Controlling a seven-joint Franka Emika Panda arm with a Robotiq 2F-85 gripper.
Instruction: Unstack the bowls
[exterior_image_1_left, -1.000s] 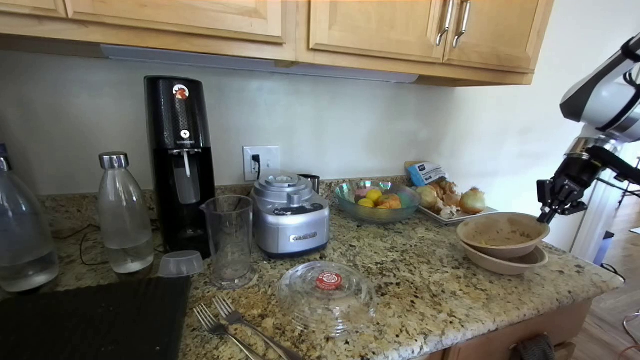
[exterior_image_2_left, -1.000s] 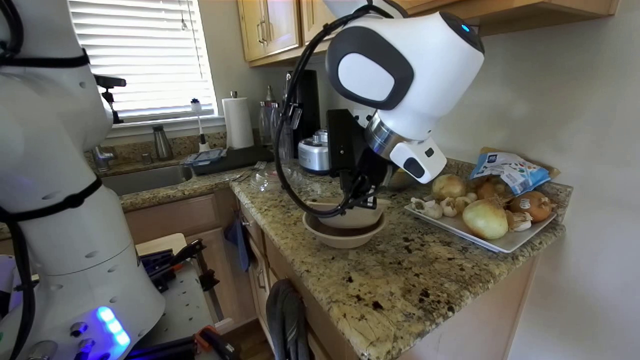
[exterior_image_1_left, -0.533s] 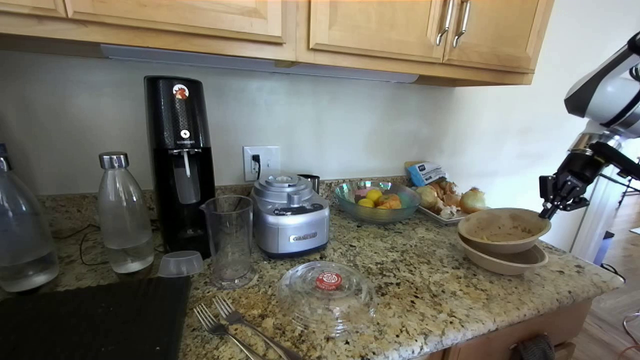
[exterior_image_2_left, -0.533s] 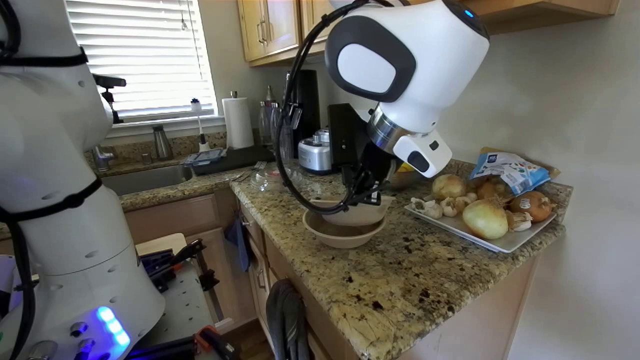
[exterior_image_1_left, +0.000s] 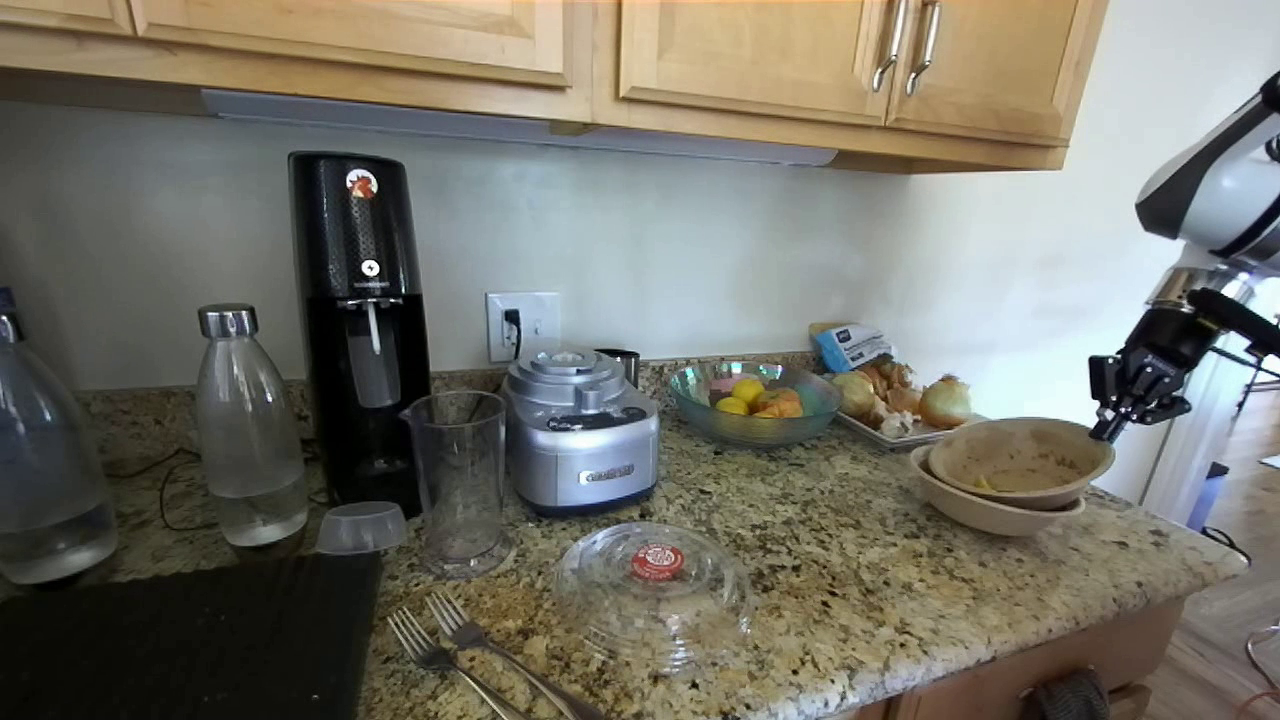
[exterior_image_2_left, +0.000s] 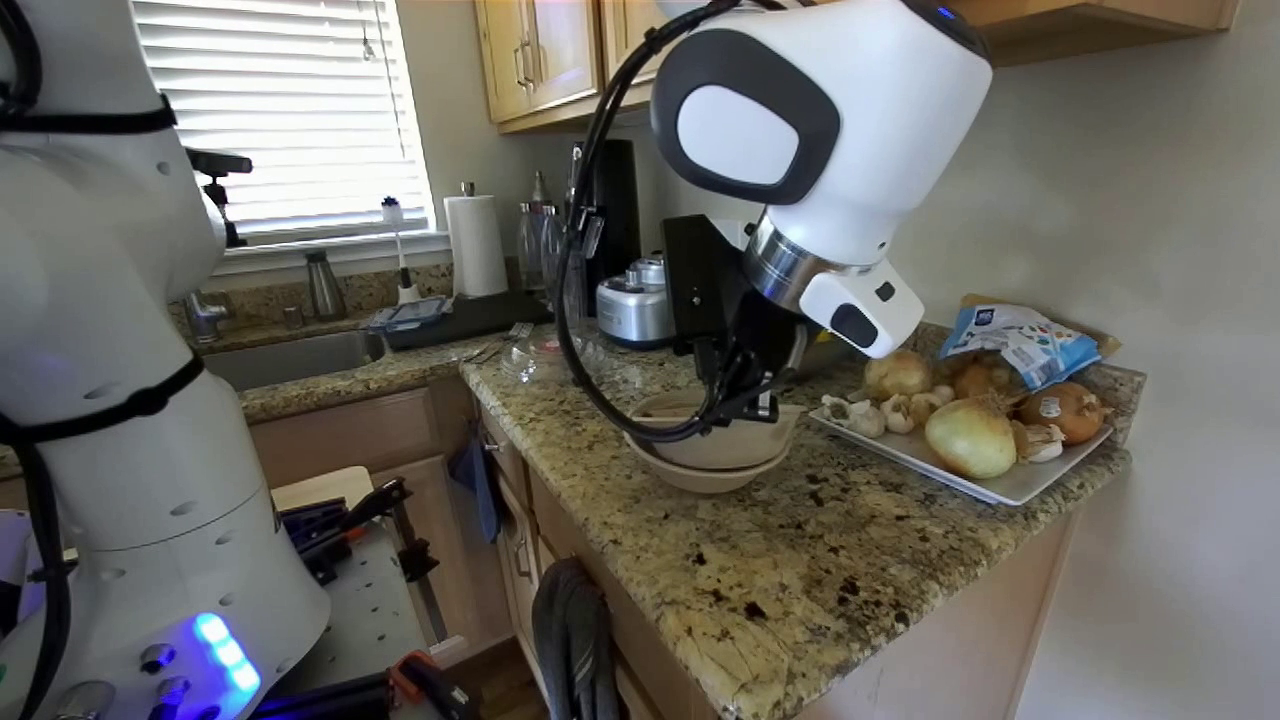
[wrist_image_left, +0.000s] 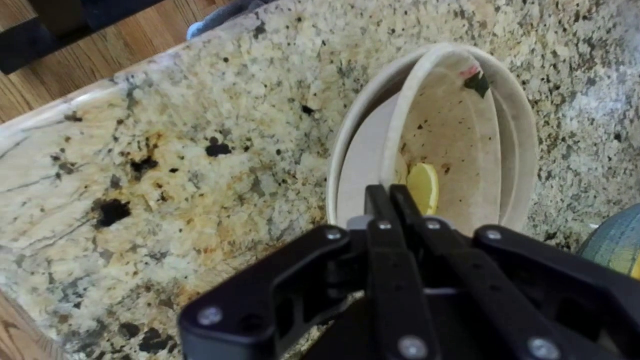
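Wrist view has granite counter (wrist_image_left: 270, 200) out toward 9 o'clock, then the lower bowl (wrist_image_left: 517, 135) sitting on it, with the upper bowl (wrist_image_left: 462, 140) tipped up in that and a lemon slice (wrist_image_left: 424, 187) lying inside. I'd call you about halfway: you've got the grab, and the held side is up over the lower rim, but the opposite side is down in the lower bowl, so they're not unstacked yet (can't tell if they touch down there). What's left, imo: get it clear, set it down beside the other, let go. Pose-wise, your gripper (wrist_image_left: 387, 191) is pinched on the upper bowl's rim, between 7 and 8 o'clock in that view; in an exterior view the arm (exterior_image_1_left: 1215, 195) slants in from 1 o'clock with the gripper aimed down toward 7.
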